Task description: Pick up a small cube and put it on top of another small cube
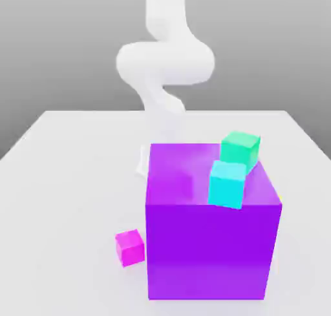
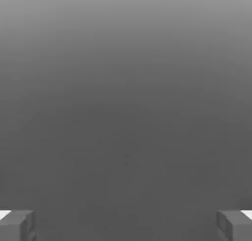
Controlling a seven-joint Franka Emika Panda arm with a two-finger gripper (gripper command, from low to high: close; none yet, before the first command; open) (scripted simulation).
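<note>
Two fingertips [image 2: 17, 225] stand far apart in the hand view, gripper [image 2: 126, 225] released, nothing between them.

Plain grey surface lies beyond the fingertips in that view. Exterior view: white arm [image 1: 165, 63] rises behind a big purple cube [image 1: 207, 243] on the white table [image 1: 58, 179]. Green cube [image 1: 240, 147] sits on the purple cube's top at the far corner toward the exterior view's right; cyan cube [image 1: 227, 183] sits just in front of it, near the front edge. Small magenta cube [image 1: 130, 247] rests on the table just beside the purple cube, on the exterior view's left. Where the yellow small cube is: cannot tell.
</note>
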